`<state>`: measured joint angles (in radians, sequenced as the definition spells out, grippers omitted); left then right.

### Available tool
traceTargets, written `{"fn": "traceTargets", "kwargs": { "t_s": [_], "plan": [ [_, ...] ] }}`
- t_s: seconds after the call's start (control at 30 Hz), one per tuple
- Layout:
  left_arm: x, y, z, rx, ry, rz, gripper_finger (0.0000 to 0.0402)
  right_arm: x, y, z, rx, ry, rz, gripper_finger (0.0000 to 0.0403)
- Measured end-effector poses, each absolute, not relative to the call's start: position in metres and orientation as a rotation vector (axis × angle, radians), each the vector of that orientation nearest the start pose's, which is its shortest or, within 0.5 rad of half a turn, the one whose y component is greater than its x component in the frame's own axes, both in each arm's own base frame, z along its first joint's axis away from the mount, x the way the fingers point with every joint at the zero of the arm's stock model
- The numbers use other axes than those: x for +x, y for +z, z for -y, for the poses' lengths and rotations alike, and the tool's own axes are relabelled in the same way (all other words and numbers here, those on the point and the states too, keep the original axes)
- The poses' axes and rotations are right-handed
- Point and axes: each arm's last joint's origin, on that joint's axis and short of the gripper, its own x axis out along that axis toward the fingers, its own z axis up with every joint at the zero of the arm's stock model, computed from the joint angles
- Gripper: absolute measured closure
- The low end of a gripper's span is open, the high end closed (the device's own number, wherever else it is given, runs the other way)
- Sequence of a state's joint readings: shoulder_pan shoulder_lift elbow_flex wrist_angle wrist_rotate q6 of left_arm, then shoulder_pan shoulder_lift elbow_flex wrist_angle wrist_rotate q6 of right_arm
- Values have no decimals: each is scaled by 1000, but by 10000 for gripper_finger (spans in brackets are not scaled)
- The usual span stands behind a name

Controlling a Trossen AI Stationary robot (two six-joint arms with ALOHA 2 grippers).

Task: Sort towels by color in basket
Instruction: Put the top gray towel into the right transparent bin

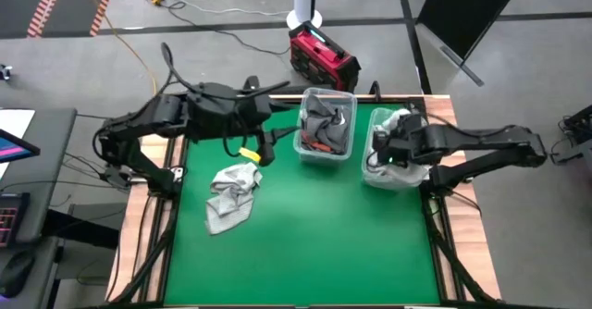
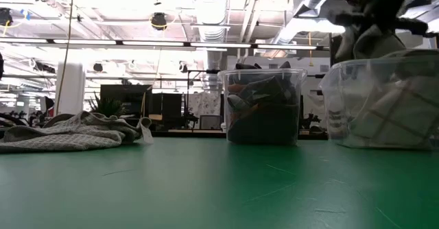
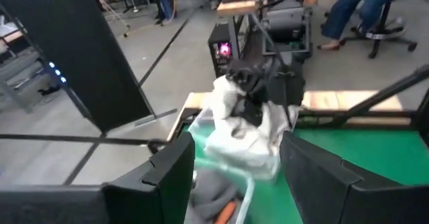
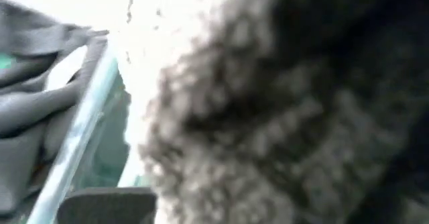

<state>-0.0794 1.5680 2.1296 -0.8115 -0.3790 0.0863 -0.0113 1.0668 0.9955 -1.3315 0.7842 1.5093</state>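
On the green counter [image 1: 305, 244], at nine o'clock from centre, I see a crumpled light grey towel [image 1: 231, 196]. The left gripper [image 1: 268, 150] hovers beside the clear bin [image 1: 326, 124] of dark grey and orange cloth, fingers released. The right gripper [image 1: 381, 146], fingers clenched on a white towel [image 3: 241, 133], blocks the three-o'clock bin [image 2: 384, 105]; its wrist view is mostly fuzzy cloth.

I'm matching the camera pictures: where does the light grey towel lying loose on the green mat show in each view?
High view: light grey towel left of centre, on the mat.
Low view: towel at far left.
Left wrist view: not in it.
Right wrist view: not in it.
Shared landmark: bin of dark towels.
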Motion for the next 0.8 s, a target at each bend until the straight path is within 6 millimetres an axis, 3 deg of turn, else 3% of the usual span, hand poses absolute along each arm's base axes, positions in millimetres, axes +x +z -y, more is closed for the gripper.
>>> {"fn": "traceTargets", "kwargs": {
  "t_s": [0.17, 0.4, 0.6, 0.8],
  "plan": [
    [269, 526, 6, 177, 297, -318, 196, 151, 273, 21, 770, -1477, -467, 363],
    [239, 536, 3, 237, 286, -324, 196, 157, 236, 33, 689, -1547, -579, 363],
    [216, 547, 2, 276, 287, -283, 196, 172, 205, 48, 645, -1410, -773, 362],
    [194, 553, 1, 270, 293, -260, 196, 183, 201, 58, 637, -1212, -851, 362]
  ]
}}
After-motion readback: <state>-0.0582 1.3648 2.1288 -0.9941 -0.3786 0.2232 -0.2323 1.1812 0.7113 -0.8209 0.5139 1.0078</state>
